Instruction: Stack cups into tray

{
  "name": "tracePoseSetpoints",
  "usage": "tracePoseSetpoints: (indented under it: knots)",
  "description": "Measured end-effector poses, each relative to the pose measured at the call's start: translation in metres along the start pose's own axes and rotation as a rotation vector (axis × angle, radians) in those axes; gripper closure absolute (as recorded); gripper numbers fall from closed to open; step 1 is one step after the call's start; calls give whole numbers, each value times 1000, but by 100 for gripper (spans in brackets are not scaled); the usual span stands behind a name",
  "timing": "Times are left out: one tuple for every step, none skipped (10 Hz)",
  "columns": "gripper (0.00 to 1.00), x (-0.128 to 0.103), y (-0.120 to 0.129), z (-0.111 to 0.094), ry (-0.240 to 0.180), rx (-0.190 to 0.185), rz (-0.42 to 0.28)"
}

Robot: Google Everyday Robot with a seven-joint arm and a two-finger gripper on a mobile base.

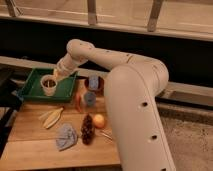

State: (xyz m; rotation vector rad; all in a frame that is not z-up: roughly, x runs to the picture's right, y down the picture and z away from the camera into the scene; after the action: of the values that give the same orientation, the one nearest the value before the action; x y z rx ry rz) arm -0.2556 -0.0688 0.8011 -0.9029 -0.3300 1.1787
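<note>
A cream-white cup [48, 85] with a dark brown inside is held upright in the air over the green tray [31, 91] at the table's back left. My gripper [56, 75] is at the cup's upper right rim, holding it, with the arm reaching in from the right over the tray. A blue cup [93, 82] sits in a round brown bowl right of the tray. Another blue cup [90, 98] stands just in front of that bowl.
On the wooden table [30, 147] lie a banana [52, 118], a grey-blue cloth [66, 136], a dark bunch of grapes [87, 129], an orange [99, 121] and an orange-red object [78, 102]. My large white arm [135, 100] covers the table's right side.
</note>
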Motion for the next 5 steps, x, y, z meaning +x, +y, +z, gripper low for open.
tracePoseSetpoints:
  knots:
    - [100, 0, 0, 1, 1, 1, 0]
    - [100, 0, 0, 2, 2, 5, 1]
    - [100, -1, -4, 2, 2, 22, 11]
    - [100, -4, -13, 5, 4, 45, 25]
    - [100, -10, -27, 8, 10, 73, 41]
